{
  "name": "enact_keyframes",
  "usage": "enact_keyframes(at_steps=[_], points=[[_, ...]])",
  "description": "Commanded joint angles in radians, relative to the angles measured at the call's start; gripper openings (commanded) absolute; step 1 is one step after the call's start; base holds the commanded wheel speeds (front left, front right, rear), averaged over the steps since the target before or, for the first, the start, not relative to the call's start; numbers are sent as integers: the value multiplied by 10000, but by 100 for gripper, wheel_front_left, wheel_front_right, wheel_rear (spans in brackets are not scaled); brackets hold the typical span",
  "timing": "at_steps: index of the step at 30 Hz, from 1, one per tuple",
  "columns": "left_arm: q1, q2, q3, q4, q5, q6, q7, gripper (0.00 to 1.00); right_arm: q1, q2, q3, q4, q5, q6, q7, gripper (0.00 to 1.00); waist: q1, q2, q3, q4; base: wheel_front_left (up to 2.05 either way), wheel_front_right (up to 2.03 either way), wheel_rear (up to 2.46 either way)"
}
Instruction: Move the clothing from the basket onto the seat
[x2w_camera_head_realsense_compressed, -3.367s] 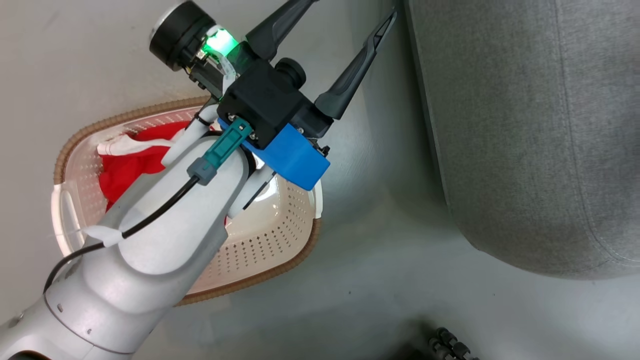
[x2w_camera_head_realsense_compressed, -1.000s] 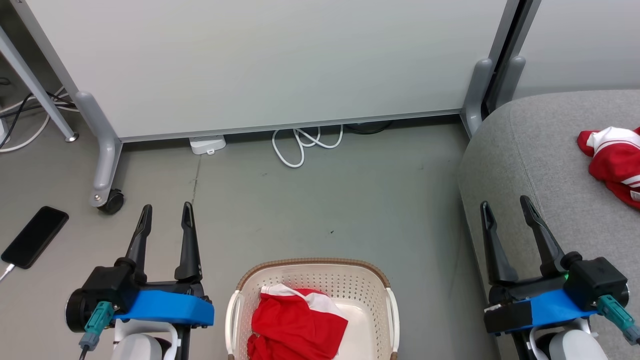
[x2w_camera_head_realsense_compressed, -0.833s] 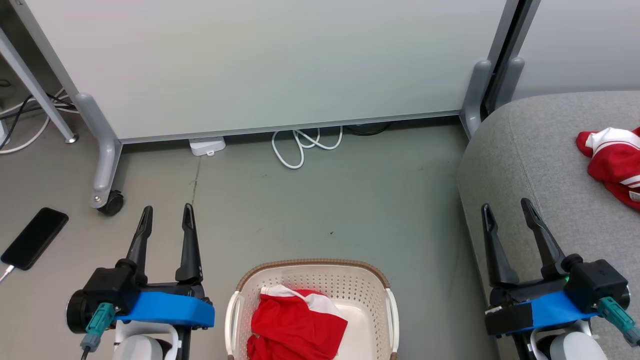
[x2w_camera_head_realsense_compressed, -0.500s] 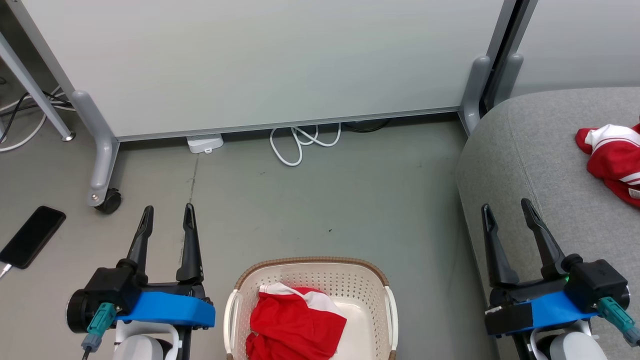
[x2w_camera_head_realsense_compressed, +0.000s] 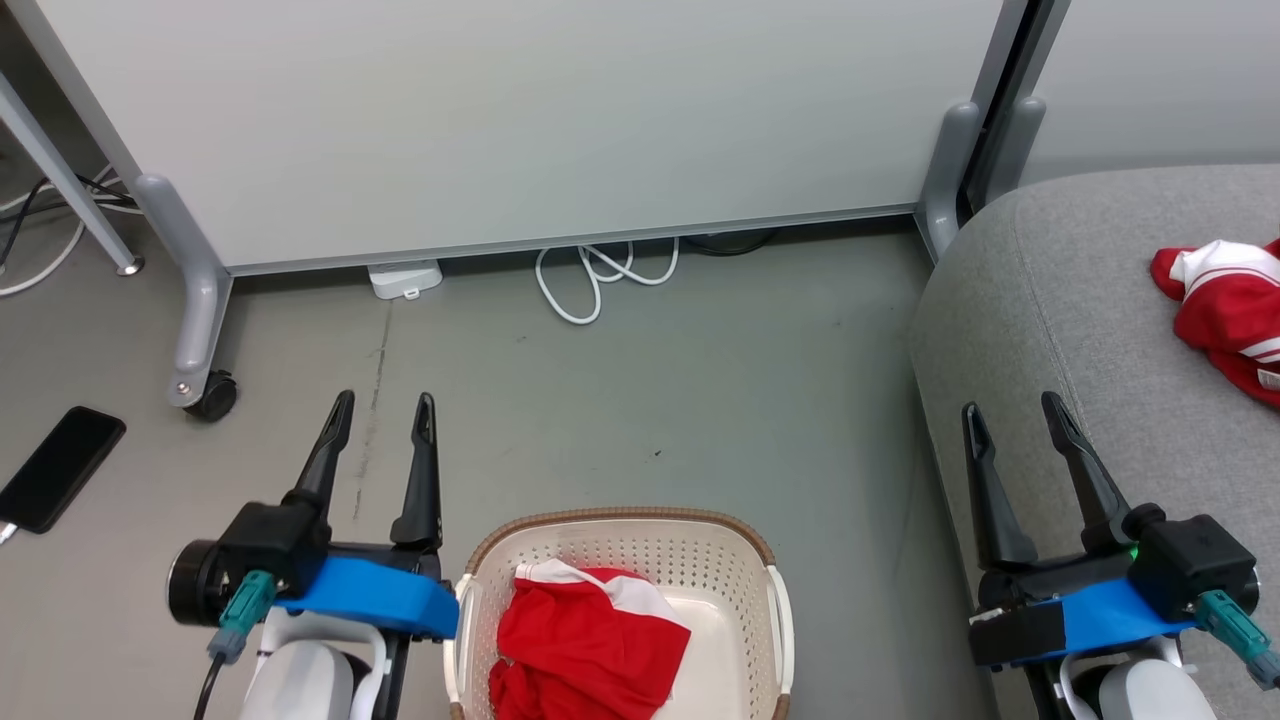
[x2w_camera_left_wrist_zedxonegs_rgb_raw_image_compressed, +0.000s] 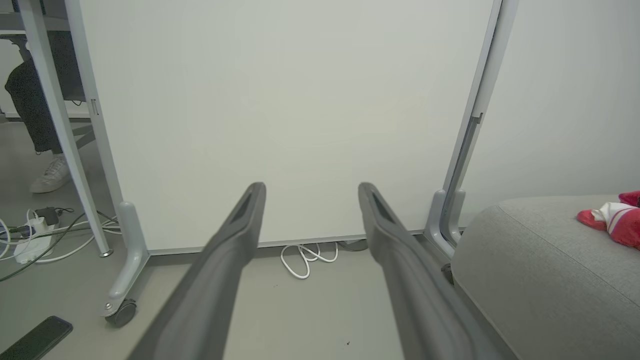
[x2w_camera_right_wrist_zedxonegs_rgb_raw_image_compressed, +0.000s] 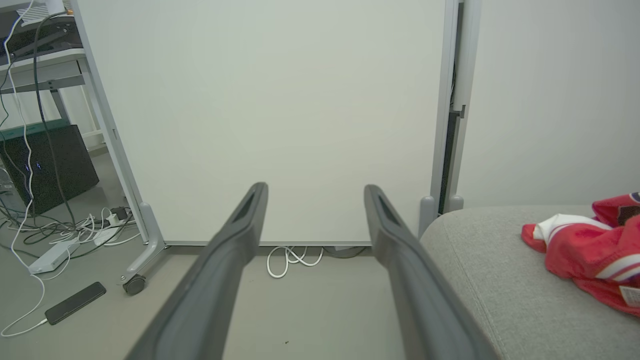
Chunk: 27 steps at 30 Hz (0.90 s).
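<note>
One red garment with a white panel (x2w_camera_head_realsense_compressed: 585, 645) lies crumpled in the cream basket (x2w_camera_head_realsense_compressed: 620, 545) at the bottom middle of the head view. A second red and white garment (x2w_camera_head_realsense_compressed: 1225, 310) rests on the grey sofa (x2w_camera_head_realsense_compressed: 1060, 300) at the right; it also appears in the right wrist view (x2w_camera_right_wrist_zedxonegs_rgb_raw_image_compressed: 585, 252) and the left wrist view (x2w_camera_left_wrist_zedxonegs_rgb_raw_image_compressed: 612, 222). My left gripper (x2w_camera_head_realsense_compressed: 382, 410) is open and empty just left of the basket's rim, above the floor. My right gripper (x2w_camera_head_realsense_compressed: 1010, 408) is open and empty over the sofa's left edge.
A white partition on grey wheeled feet (x2w_camera_head_realsense_compressed: 195, 330) stands across the back. A coiled white cable (x2w_camera_head_realsense_compressed: 595, 280) and a white adapter (x2w_camera_head_realsense_compressed: 405, 280) lie at its base. A black phone (x2w_camera_head_realsense_compressed: 60, 465) lies on the floor at the left. A person's shoe (x2w_camera_left_wrist_zedxonegs_rgb_raw_image_compressed: 50, 175) stands beyond the partition.
My left gripper has shifted right, closer to the basket, and tilted slightly. The head camera has drifted a little. The right gripper and both garments stay put.
</note>
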Motion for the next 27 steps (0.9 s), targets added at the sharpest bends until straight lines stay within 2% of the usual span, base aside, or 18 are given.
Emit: enact_keyframes(at_steps=[1,13,20,27], points=[[-190,102,-51,66,17,-66,-26,100,-127,15,9,-45,29,5,-39,100,0,-1,30,-20,0,0,0],[-2284,1426,-2823,2000,-752,-57,-26,100,-753,11,242,-203,31,5,-39,100,0,-1,875,-493,0,0,0],[-3574,1880,-4708,3413,-1155,-57,-20,100,-1508,11,345,-461,102,5,-39,100,0,-1,1966,-905,0,0,0],[-4896,2094,-6967,4784,-1415,-58,54,100,-2349,11,420,-759,48,5,-39,100,0,-1,3261,-1171,0,0,0]])
